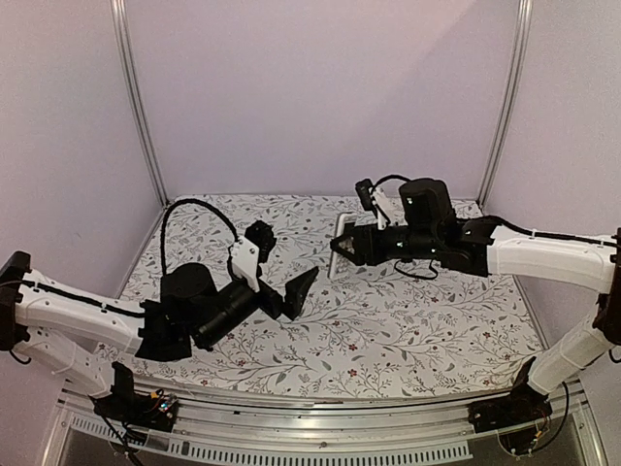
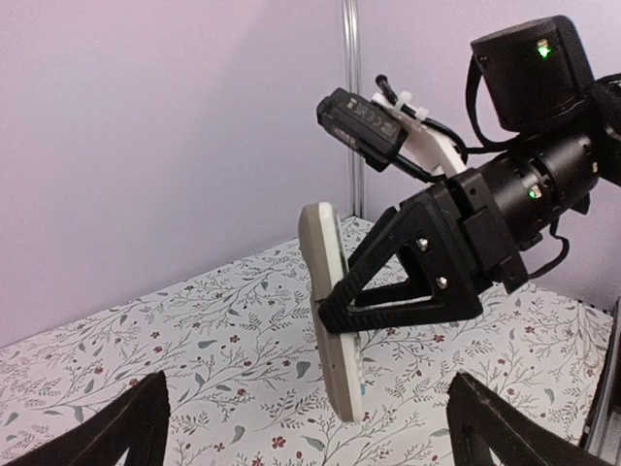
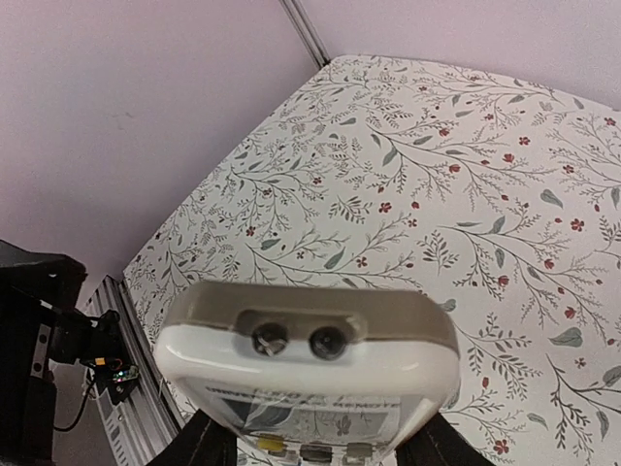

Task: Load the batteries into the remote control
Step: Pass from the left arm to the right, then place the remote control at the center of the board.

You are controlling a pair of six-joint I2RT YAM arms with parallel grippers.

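Note:
My right gripper (image 1: 342, 249) is shut on the remote control (image 1: 339, 245) and holds it upright in the air above the table. In the left wrist view the remote control (image 2: 328, 291) is seen edge-on, tan-grey back to the left and white face to the right, with the right gripper's black fingers (image 2: 388, 291) across its middle. The right wrist view looks down its top end (image 3: 306, 340), which has two small round windows. My left gripper (image 2: 310, 432) stands wide open just short of the remote's lower end, with nothing between its fingers. No batteries are in view.
The floral table cloth (image 1: 408, 320) lies under both arms. Lilac walls and metal frame posts (image 1: 136, 97) close in the back and sides. The table's metal front rail (image 1: 320, 442) runs along the near edge.

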